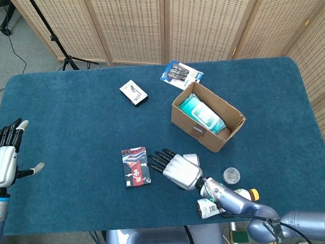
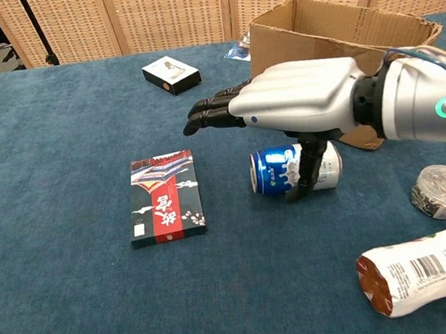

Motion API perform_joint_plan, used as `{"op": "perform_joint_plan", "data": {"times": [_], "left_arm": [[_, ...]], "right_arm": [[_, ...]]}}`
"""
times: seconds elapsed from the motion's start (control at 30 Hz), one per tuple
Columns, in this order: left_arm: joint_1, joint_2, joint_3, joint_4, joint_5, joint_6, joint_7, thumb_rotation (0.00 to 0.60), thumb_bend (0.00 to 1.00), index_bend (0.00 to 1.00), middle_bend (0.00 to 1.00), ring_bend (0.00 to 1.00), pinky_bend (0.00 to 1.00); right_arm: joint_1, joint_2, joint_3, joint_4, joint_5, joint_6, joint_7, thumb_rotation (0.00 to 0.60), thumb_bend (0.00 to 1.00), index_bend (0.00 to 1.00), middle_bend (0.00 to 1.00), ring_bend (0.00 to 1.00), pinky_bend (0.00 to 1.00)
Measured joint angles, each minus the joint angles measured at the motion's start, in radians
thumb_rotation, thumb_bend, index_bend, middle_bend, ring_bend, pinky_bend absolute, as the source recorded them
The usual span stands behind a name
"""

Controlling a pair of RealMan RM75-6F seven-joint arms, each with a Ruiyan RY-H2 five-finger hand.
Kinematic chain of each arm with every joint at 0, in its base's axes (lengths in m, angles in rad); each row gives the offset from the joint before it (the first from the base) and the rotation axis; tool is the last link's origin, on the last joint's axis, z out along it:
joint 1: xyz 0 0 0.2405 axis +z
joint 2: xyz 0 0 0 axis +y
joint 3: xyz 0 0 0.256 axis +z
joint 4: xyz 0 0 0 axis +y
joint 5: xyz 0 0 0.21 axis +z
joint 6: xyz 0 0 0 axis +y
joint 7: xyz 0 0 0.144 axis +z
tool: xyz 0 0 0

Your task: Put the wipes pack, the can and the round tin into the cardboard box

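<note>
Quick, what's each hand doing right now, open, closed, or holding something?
Left hand: open, holding nothing, off at the table's edge.
Right hand: open, fingers extended above the can, not gripping it yet.
</note>
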Motion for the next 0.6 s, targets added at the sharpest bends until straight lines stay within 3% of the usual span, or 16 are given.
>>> {"op": "perform_joint_plan", "data": {"times": [0.2,0.4,0.6], "left_arm": [[0.011,0.006,-0.009,-0.002,0.011,-0.009,-0.007,0.600,0.00,0.00,0.00,0.00,0.00],[0.015,0.009,-0.018,0.001,0.014,-0.024,-0.015,0.600,0.00,0.00,0.00,0.00,0.00],[0.021,0.012,-0.026,0.000,0.018,-0.033,-0.020,0.600,0.00,0.00,0.00,0.00,0.00]], "right_arm": [[0.055,-0.053,0.003,0.088,0.174,0.009,-0.094,0.600,0.00,0.00,0.03,0.00,0.16],[0.080,-0.076,-0.031,0.151,0.244,0.038,-0.117,0.600,0.00,0.04,0.06,0.03,0.18],[0.087,-0.094,-0.068,0.208,0.273,0.047,-0.092,0.600,0.00,0.13,0.19,0.17,0.22]]}}
